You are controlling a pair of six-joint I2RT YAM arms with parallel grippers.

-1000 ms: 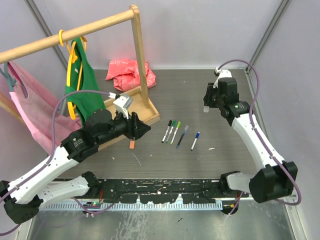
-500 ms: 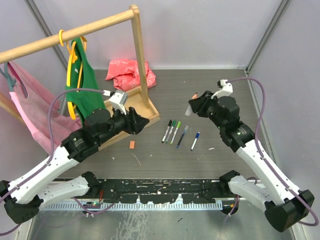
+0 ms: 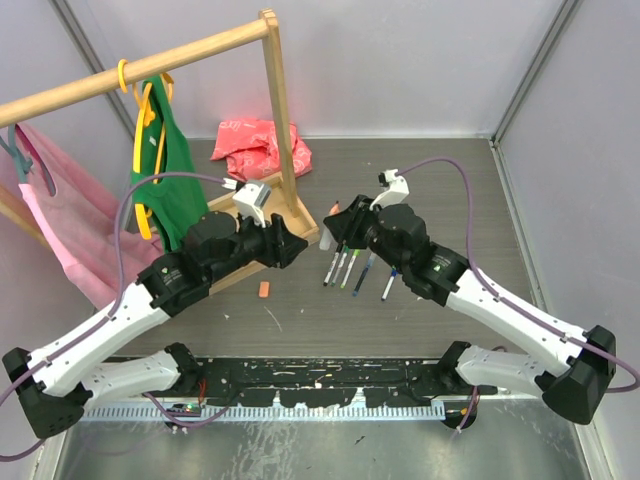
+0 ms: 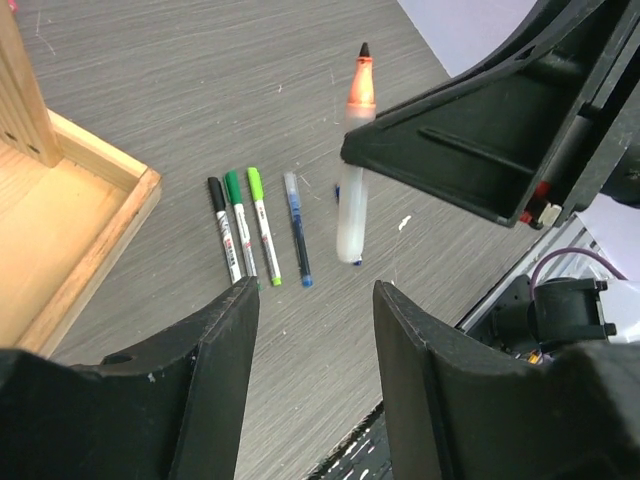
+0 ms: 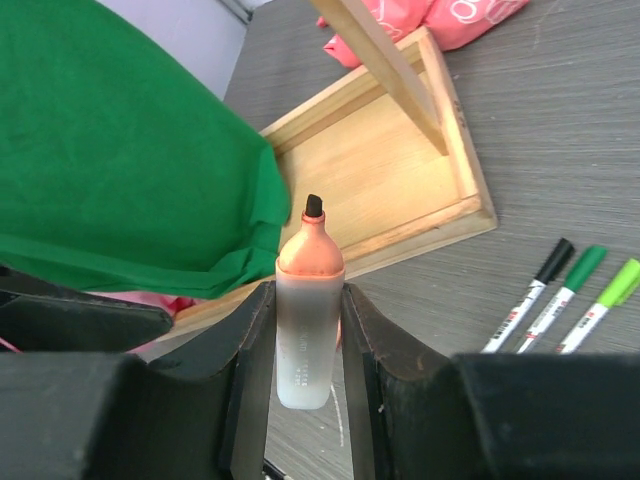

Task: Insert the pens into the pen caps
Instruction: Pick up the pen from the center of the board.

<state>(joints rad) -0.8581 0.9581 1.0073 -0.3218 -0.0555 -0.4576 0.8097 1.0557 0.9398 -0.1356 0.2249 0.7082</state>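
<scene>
Right wrist view: the right gripper (image 5: 306,300) is clamped on an uncapped orange-tipped marker (image 5: 308,345), held above the table (image 3: 450,200). The left gripper (image 4: 315,295) has its jaws apart, empty. 5 more pens (image 4: 244,230) lie in a row, with an orange cap (image 3: 264,289) well apart from them.

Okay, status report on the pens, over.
Left gripper open, empty. Right gripper shut on uncapped orange pen. Orange cap loose on table. No obstruction seen.
</scene>
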